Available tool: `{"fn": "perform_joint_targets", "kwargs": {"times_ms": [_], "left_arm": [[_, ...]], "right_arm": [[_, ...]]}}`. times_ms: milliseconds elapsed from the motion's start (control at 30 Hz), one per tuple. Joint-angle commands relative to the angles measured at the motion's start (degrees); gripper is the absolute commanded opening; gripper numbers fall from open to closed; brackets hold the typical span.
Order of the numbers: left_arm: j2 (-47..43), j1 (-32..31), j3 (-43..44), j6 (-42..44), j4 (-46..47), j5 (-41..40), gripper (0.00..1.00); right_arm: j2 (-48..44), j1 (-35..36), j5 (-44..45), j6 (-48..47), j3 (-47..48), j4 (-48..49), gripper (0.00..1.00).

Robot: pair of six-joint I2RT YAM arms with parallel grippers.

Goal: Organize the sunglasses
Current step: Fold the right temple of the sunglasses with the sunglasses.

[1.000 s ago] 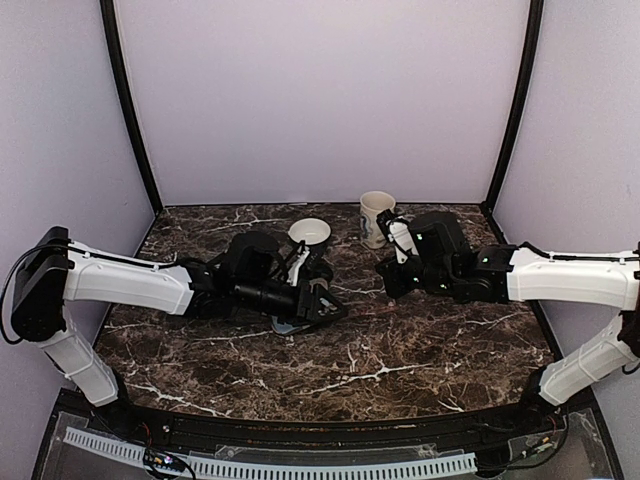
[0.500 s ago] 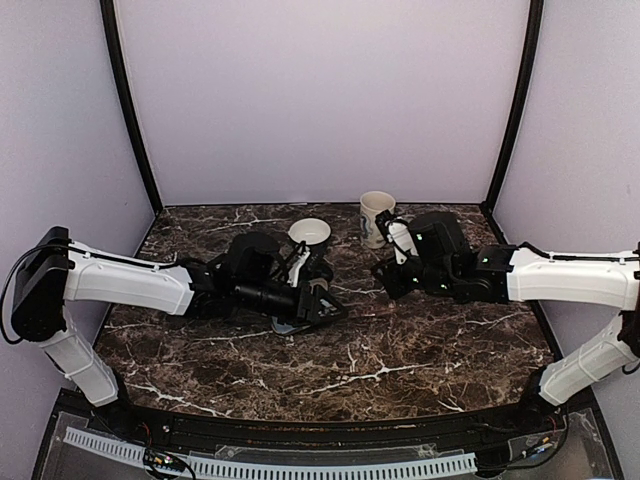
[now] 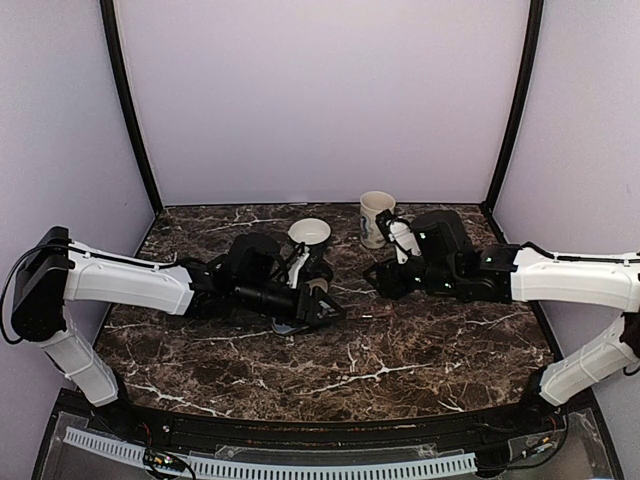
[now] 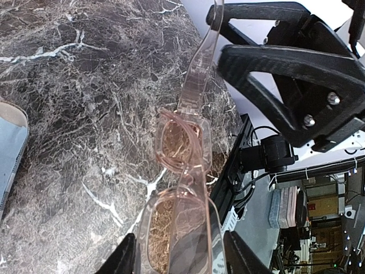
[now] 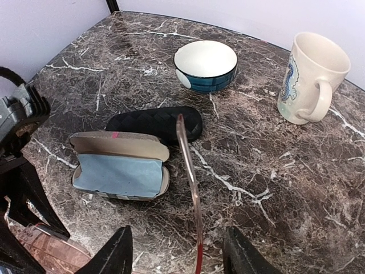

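While the left hand (image 4: 179, 260) pinches the pink sunglasses (image 4: 181, 147) by the frame, the right hand (image 5: 178, 251) gapes empty around their outstretched temple, probably to fold it for the open case (image 5: 117, 174).

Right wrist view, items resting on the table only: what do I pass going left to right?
Left to right: open case with blue lining → blue-and-white bowl → white mug. The black case overlaps the open case and the bowl, so it is left out.

Open case (image 5: 120, 171) on the bench (image 5: 274, 188), closed case (image 5: 157, 123) just behind it, bowl (image 5: 205, 65) farther behind, mug (image 5: 311, 77) behind to its right, sunglasses (image 5: 188, 165) near its front right.
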Motion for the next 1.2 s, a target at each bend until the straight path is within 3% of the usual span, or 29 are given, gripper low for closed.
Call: {"fn": "perform_joint_targets", "kwargs": {"times_ms": [0,367,833,1167], "left_arm": [[-0.4,-0.1,1.5,1.4,-0.2,-0.3,0.03],[-0.5,-0.1,1.9,1.9,-0.7,-0.6,0.00],[-1.5,-0.1,1.0,2.8,-0.7,-1.6,0.00],[-3.1,0.2,-0.9,3.1,0.1,-2.5,0.00]], "right_arm": [[-1.3,0.4,-3.6,1.0,-0.1,0.6,0.57],[0.6,0.4,-11.6,2.8,-2.3,5.5,0.59],[2.1,0.4,-30.6,2.3,-7.2,13.6,0.62],[1.8,0.4,-33.0,0.5,-8.1,11.9,0.63]]}}
